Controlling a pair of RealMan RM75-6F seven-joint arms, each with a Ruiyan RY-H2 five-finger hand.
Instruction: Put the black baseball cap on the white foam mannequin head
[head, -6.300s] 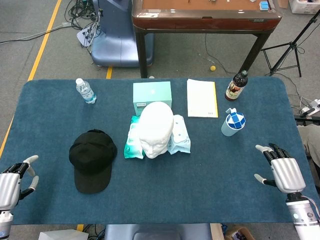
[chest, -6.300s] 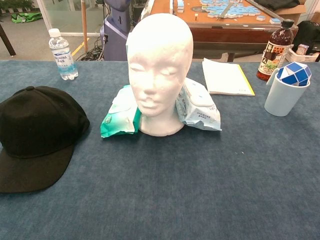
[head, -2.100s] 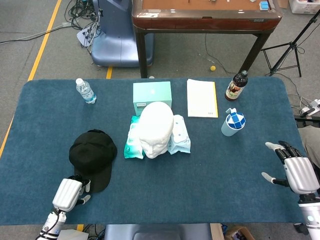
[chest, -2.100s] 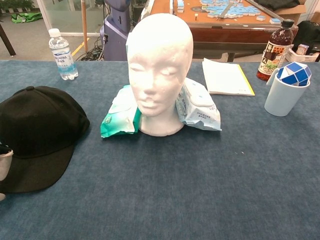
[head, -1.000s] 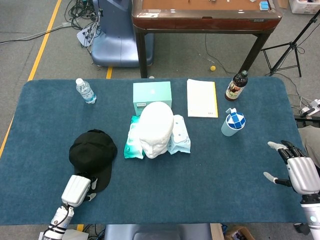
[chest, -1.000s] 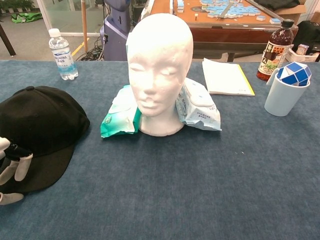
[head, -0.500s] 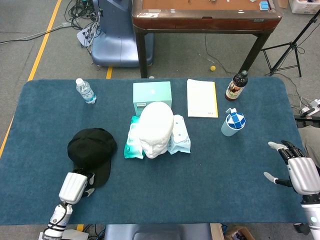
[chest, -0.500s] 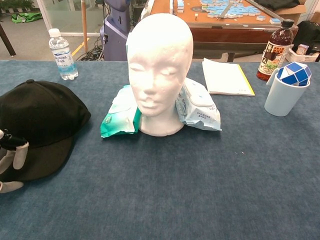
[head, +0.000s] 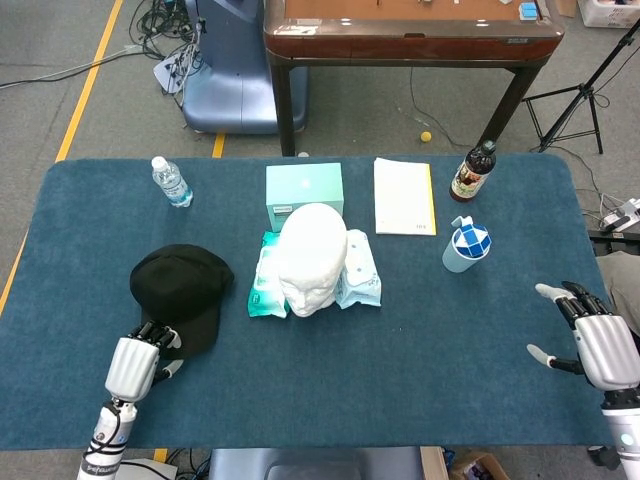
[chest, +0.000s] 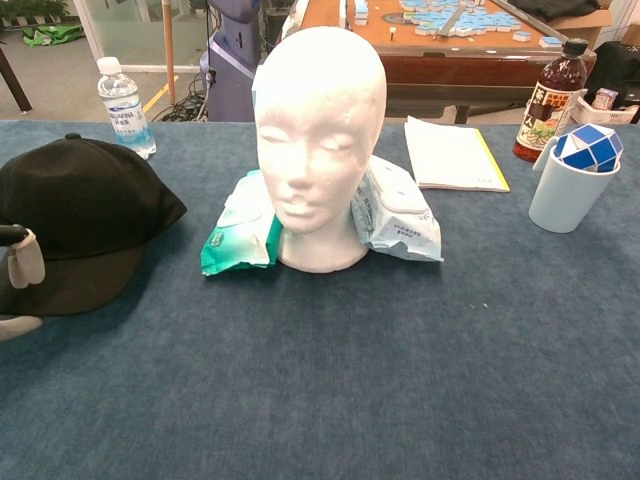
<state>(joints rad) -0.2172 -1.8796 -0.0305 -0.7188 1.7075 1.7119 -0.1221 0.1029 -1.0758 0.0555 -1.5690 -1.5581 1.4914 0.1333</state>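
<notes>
I see my left robot hand (head: 135, 362) gripping the brim of the black fabric baseball cap (head: 180, 290), left of the white foam mannequin head (head: 312, 258) on the blue carpeted surface (head: 420, 340), while my right robot hand (head: 597, 343) hovers open, fingers spread.

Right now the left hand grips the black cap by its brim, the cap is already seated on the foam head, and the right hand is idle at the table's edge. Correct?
Not quite. The black cap is not on the foam head, which is bare in the head view; the cap is off to its side. The left hand does grip its brim, and the right hand is idle.
</notes>
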